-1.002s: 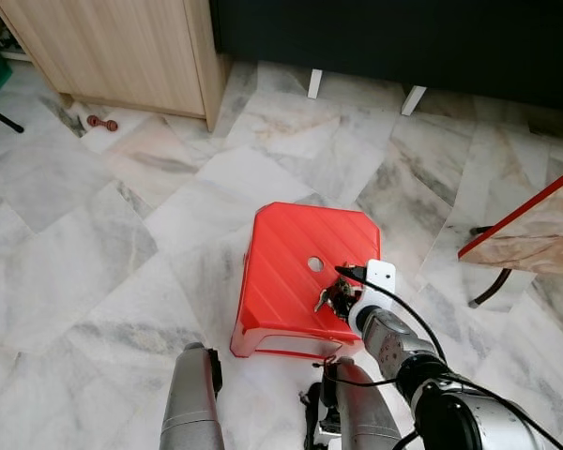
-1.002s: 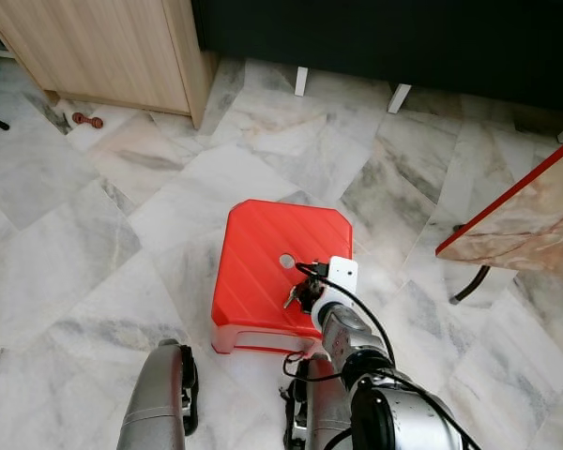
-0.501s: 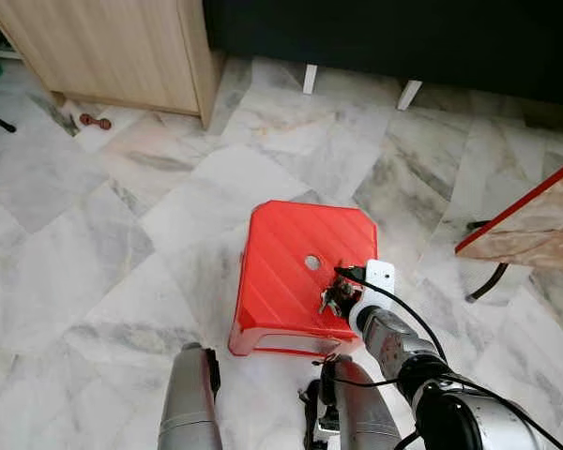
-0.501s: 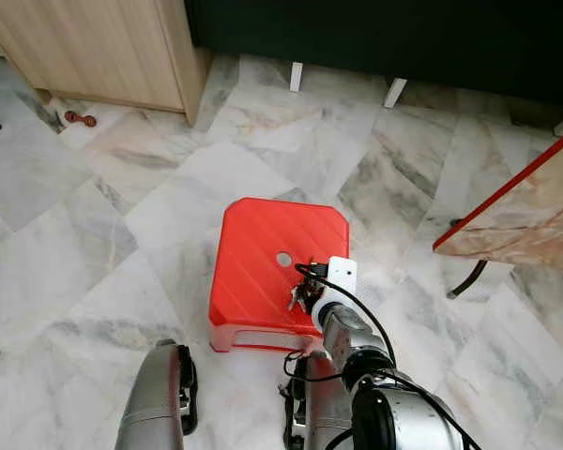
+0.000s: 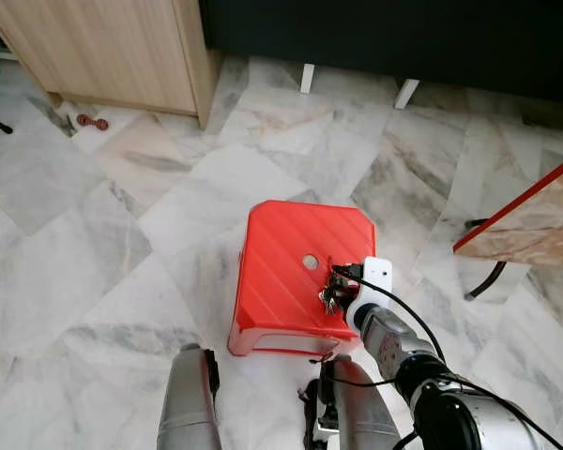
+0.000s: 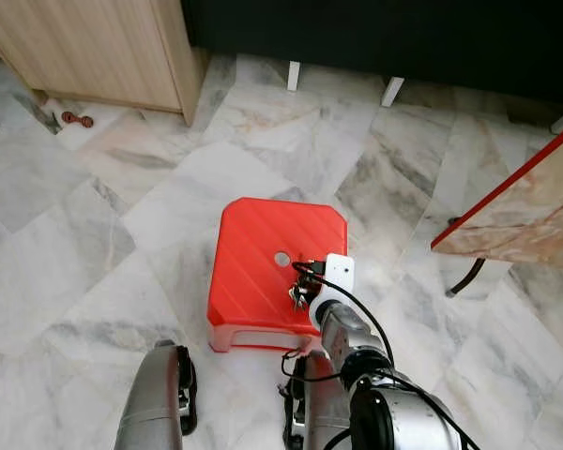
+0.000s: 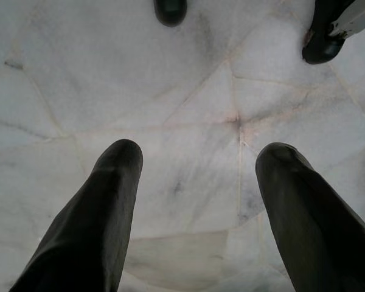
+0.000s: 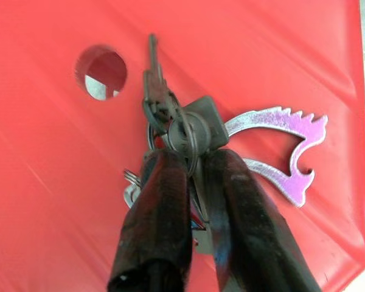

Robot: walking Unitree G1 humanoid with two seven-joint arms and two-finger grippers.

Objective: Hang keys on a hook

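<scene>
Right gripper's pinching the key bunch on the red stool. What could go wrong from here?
1. The right gripper grips the keys by the ring cluster near the fingertips; the bunch may slip out on lifting.
2. The loose purple charm and dangling keys could swing, or catch the stool hole.
3. No hook can be seen around the stool, so the carry likely involves walking, which would jostle a marginal grip. The left gripper hangs open above the floor.
</scene>
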